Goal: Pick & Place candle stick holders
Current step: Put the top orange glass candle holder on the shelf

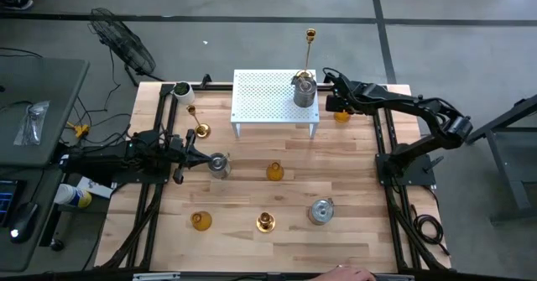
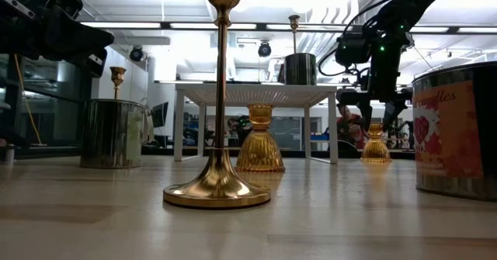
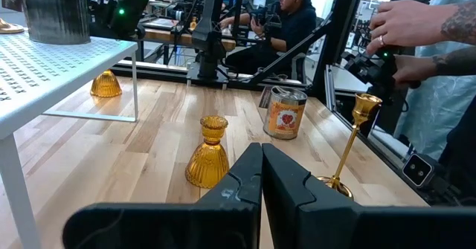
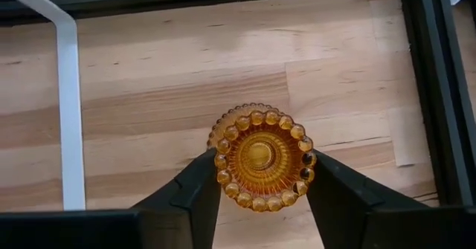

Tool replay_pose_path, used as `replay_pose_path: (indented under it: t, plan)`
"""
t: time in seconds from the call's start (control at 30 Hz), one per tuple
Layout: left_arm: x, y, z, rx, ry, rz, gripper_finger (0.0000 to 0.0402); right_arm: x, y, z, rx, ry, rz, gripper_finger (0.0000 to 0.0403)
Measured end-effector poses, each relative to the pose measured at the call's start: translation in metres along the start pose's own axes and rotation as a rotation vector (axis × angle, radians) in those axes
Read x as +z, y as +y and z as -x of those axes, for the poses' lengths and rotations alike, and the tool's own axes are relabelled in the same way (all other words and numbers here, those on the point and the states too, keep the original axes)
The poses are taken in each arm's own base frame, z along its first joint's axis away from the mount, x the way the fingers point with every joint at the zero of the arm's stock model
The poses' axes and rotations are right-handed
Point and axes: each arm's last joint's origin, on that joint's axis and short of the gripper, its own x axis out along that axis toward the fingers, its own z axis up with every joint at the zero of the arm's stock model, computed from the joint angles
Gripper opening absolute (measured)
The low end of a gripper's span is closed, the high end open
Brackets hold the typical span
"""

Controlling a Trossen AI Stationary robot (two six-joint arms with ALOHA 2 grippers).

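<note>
The right gripper (image 4: 260, 186) is at the back right of the wooden table (image 1: 252, 197), just beside the white metal rack with little holes (image 1: 268, 96); it reaches down over a small orange glass candle holder with a beaded rim (image 4: 260, 158); its two dark fingers (image 4: 197, 193) sit one on each side of the glass, right against the beads; they grasp it, and the glass stands on the wood; in the low view this orange holder (image 2: 376, 145) stands upright under the claw.

The left gripper (image 1: 195, 153) waits at the left side of the table, and its fingers are clenched tight with nothing between them; a squat shiny silver cup (image 1: 219, 164) stands just in front of it.

On top of the rack stands another shiny silver cup (image 1: 304, 91); a slim gold candlestick with a round base (image 1: 310, 38) is on the rack behind that cup; a second slim gold stick (image 1: 198, 127) stands upright on the left; a third gold stick (image 1: 265, 222) stands near the front.

A second orange glass holder (image 1: 275, 172) stands in the middle of the table; a third orange one (image 1: 200, 221) is at the front left; a third silver cup (image 1: 321, 210) is at the front right; a white cup with dark stuff inside (image 1: 182, 90) sits at the back left corner.
</note>
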Motion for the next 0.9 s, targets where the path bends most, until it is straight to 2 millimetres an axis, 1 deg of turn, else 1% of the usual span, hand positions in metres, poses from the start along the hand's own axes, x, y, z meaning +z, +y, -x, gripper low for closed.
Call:
replay_pose_path:
  t: [0.43,0.77,0.9]
  plan:
    - [0.0,0.0,0.0,0.0,0.0,0.0,0.0,-0.001,0.0,0.003,0.025,0.023,0.024,0.0158]
    - [0.0,0.0,0.0,0.0,0.0,0.0,0.0,0.0,-0.008,0.018,0.045,0.013,0.026,0.0158]
    - [0.0,0.0,0.0,0.0,0.0,0.0,0.0,-0.001,-0.009,0.024,0.093,0.039,0.039,0.0158]
